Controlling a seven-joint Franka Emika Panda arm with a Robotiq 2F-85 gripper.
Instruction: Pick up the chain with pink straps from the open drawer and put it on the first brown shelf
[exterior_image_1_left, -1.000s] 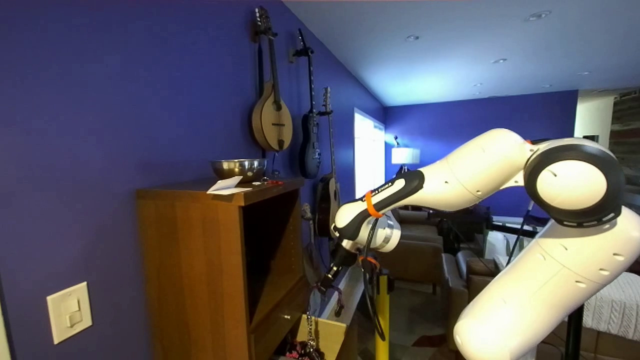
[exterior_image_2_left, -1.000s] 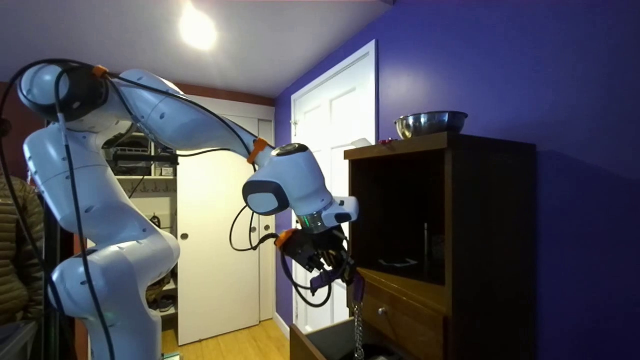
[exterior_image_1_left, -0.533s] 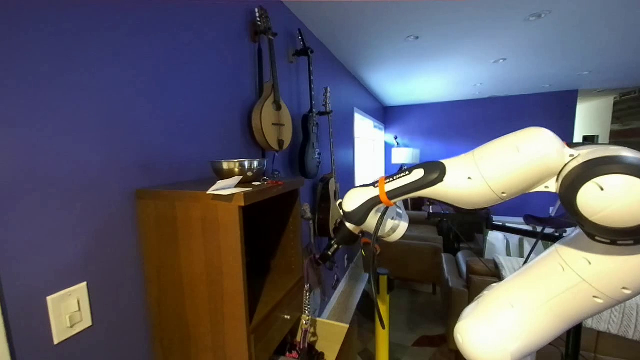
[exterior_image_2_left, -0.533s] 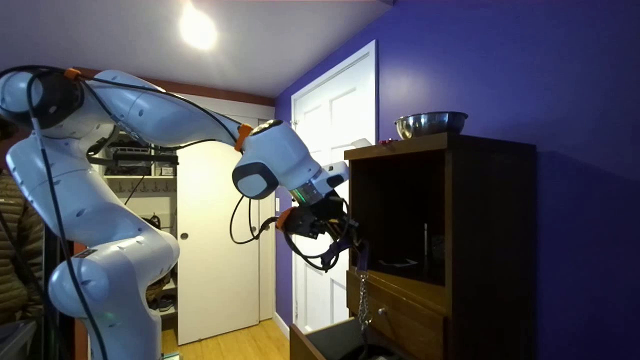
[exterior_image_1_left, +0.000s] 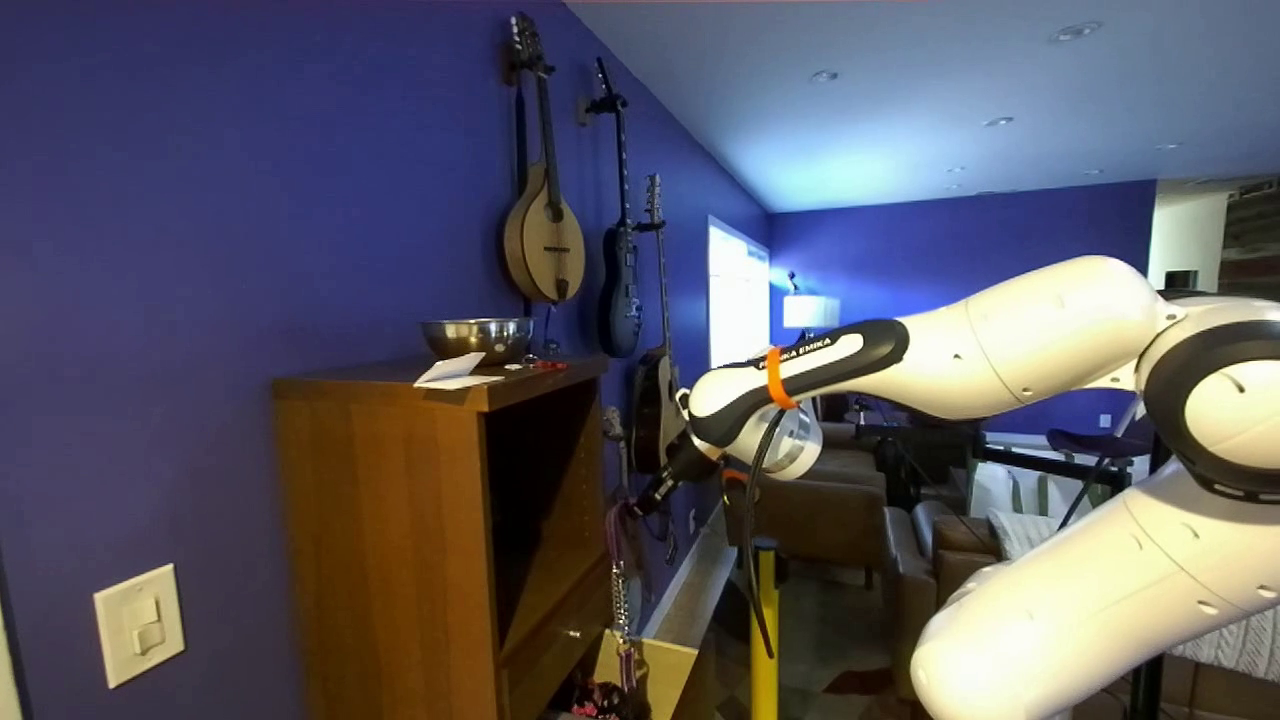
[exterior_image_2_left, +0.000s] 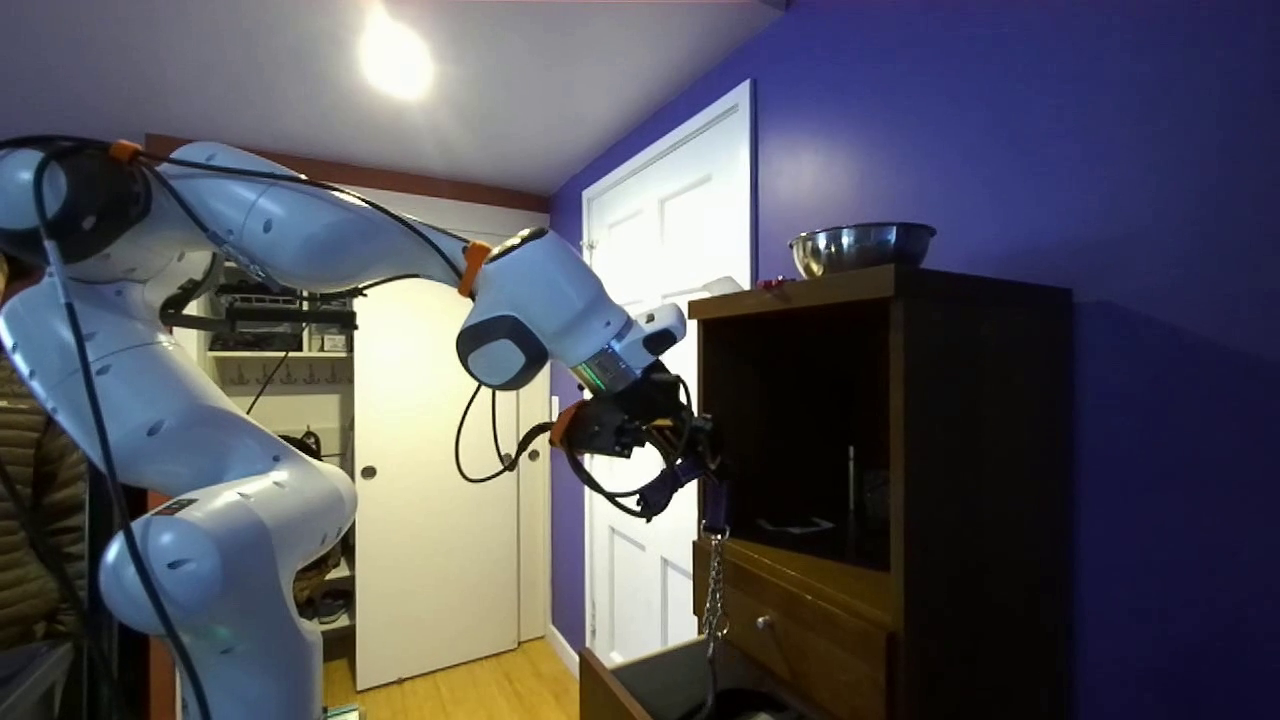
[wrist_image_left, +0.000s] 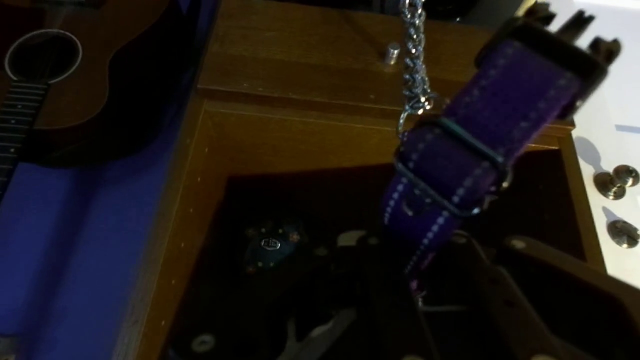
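My gripper (exterior_image_1_left: 642, 506) is shut on one purple-pink strap (wrist_image_left: 480, 125) of the chain. It is also seen in an exterior view (exterior_image_2_left: 712, 455) and the wrist view (wrist_image_left: 415, 245), where its fingers are very dark. The metal chain (exterior_image_2_left: 715, 590) hangs below it, also in an exterior view (exterior_image_1_left: 620, 598). A second strap (exterior_image_1_left: 627, 665) dangles at the chain's lower end, into the open tan drawer (exterior_image_1_left: 665, 668). The first brown shelf (exterior_image_2_left: 830, 548) is the dark compartment's floor, also in the wrist view (wrist_image_left: 295, 140). The gripper is in front of that compartment, above the shelf board's level.
A closed drawer with a knob (exterior_image_2_left: 764, 622) lies between shelf and open drawer. Inside the compartment are a white paper (exterior_image_2_left: 795, 525) and a dark item with an emblem (wrist_image_left: 270, 245). A metal bowl (exterior_image_2_left: 862, 248) stands on the cabinet top. Guitars (exterior_image_1_left: 655, 410) hang alongside.
My gripper has risen, with the strap held, from near the shelf's front edge to the compartment opening. The chain has been lifted further out of the drawer. The arm's elbow has moved back.
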